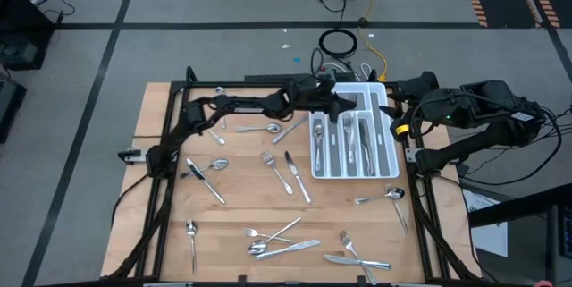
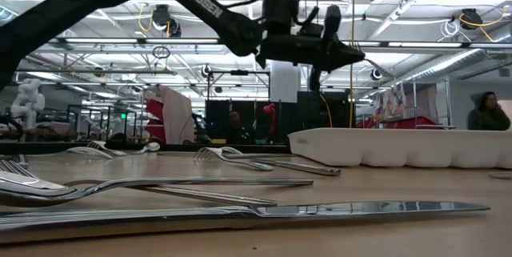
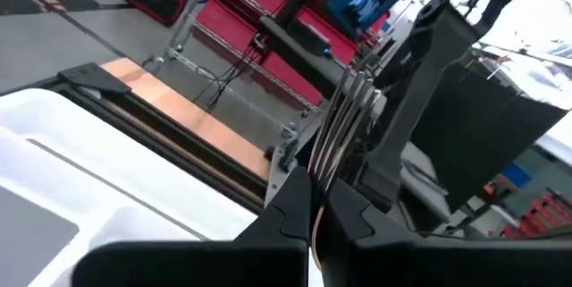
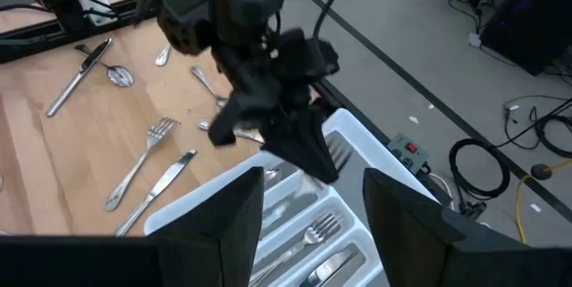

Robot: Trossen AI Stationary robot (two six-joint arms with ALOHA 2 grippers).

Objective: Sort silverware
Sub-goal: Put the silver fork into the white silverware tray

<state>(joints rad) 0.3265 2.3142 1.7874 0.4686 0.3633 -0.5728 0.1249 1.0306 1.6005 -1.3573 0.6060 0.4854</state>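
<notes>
The left gripper (image 1: pixel 350 102) is hanging over the upper end of the white tray (image 1: pixel 386 173), right around the upper middle of the high view, and it's clenched on a fork (image 3: pixel 344 126). In the left wrist view the tines are sticking out past the closed fingers (image 3: pixel 290 211), with the tray's white rim below them. The low view shows that gripper (image 2: pixel 346 54) well up above the tray (image 2: pixel 400 146), not touching it.

The right gripper (image 4: pixel 311 205) is sitting just off the tray's upper right corner in the high view, with its fingers spread apart and nothing between them, looking back at the left gripper (image 4: pixel 308 157) over the tray.

A few pieces are already lying in the tray compartments (image 1: pixel 350 135). The rest of the silverware (image 1: pixel 277 166) is scattered over the wooden table (image 1: pixel 161 251): some in the centre left of the overhead frame, a cluster along the bottom edge, and a spoon (image 1: pixel 382 197) just below the tray.
</notes>
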